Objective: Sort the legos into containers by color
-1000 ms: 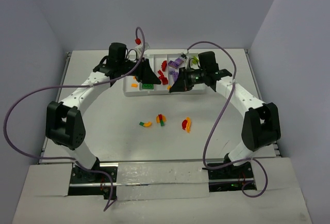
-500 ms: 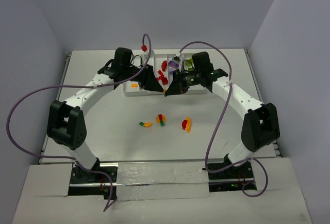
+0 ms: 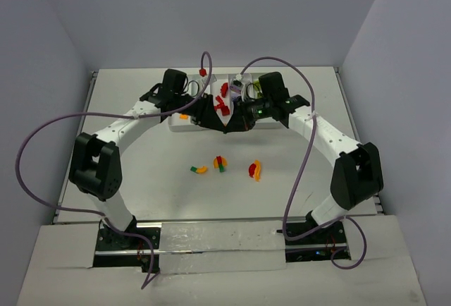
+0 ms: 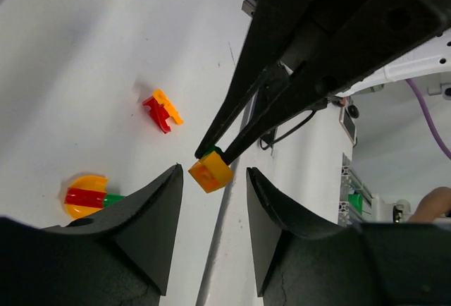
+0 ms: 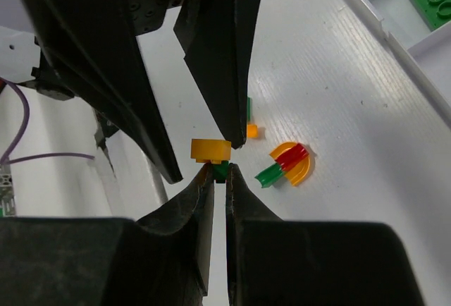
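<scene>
— So, what is the right claw point(image 5: 218, 172) doing now?
— It is pinched shut on a small dark green plastic brick point(image 5: 221, 171). A small orange plastic brick point(image 5: 210, 149) is stuck to that one, just beyond the tips.
— And the left claw point(image 4: 213, 185)?
— Open, with its jaws on either side of the orange brick and a gap showing on both sides. The jaws have narrowed over the last second. Both arms have also swung in from above the flat white plastic tray point(image 3: 176, 124) and now meet over the middle of its near rim, towards the worktop's point(image 3: 162, 186) far edge.
— Meaning?
— I'd say a stuck pair is about to be pulled apart, so each colour can go in its own compartment. Neither piece is sorted yet.
— Anything else waiting?
— Three loose clusters of orange, red and green bricks point(image 3: 220, 163) lie mid-worktop, on the tray's near side, well apart from both claws.
</scene>
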Action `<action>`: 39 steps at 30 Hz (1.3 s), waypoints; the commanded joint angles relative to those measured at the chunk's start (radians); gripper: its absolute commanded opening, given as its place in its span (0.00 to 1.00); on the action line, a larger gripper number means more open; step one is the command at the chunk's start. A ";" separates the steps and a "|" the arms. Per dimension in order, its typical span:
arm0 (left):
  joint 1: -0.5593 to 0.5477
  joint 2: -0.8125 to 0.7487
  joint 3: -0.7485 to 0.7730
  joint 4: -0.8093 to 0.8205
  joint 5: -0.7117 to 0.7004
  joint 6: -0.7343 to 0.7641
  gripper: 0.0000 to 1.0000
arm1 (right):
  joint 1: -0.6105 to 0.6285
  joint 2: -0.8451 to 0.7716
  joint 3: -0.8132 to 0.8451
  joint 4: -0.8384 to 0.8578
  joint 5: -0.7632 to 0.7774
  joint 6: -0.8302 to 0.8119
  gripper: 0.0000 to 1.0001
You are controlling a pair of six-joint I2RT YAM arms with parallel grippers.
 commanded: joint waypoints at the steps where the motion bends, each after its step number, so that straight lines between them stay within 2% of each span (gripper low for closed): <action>1: -0.005 0.014 0.025 -0.015 0.071 -0.022 0.49 | 0.024 -0.067 0.014 -0.007 0.046 -0.064 0.00; 9: -0.005 0.014 0.005 0.024 0.138 -0.078 0.29 | 0.041 -0.081 0.005 -0.002 0.094 -0.083 0.00; 13: -0.007 0.011 -0.015 0.057 0.167 -0.107 0.28 | 0.044 -0.083 0.002 -0.004 0.106 -0.086 0.00; 16: -0.006 0.009 -0.019 0.066 0.186 -0.119 0.33 | 0.050 -0.088 -0.004 -0.004 0.125 -0.092 0.00; 18: -0.005 0.008 -0.018 0.068 0.186 -0.120 0.32 | 0.051 -0.089 -0.004 -0.006 0.135 -0.096 0.00; 20: -0.005 0.007 -0.020 0.071 0.189 -0.119 0.25 | 0.054 -0.090 -0.005 -0.008 0.142 -0.100 0.00; 22: -0.005 -0.002 -0.024 0.076 0.186 -0.119 0.12 | 0.055 -0.091 -0.006 -0.008 0.145 -0.104 0.00; 24: -0.002 -0.009 -0.028 0.071 0.172 -0.111 0.03 | 0.055 -0.092 -0.008 -0.012 0.151 -0.108 0.00; 25: 0.001 -0.014 -0.029 0.064 0.161 -0.103 0.00 | 0.055 -0.093 -0.009 -0.015 0.155 -0.110 0.00; 31: 0.082 -0.048 -0.045 0.047 0.079 -0.060 0.00 | 0.055 -0.101 -0.021 -0.022 0.173 -0.118 0.00; 34: 0.160 -0.067 -0.035 0.012 -0.026 0.009 0.00 | 0.055 -0.094 -0.015 -0.021 0.189 -0.114 0.00; 37: 0.240 -0.082 -0.046 0.006 -0.189 0.074 0.00 | 0.054 -0.067 0.012 -0.013 0.201 -0.098 0.00; 38: 0.247 -0.078 -0.044 -0.001 -0.291 0.098 0.00 | 0.053 -0.060 0.018 -0.008 0.206 -0.092 0.00; 39: 0.253 -0.074 -0.043 -0.002 -0.309 0.120 0.00 | 0.053 -0.051 0.026 -0.004 0.212 -0.086 0.00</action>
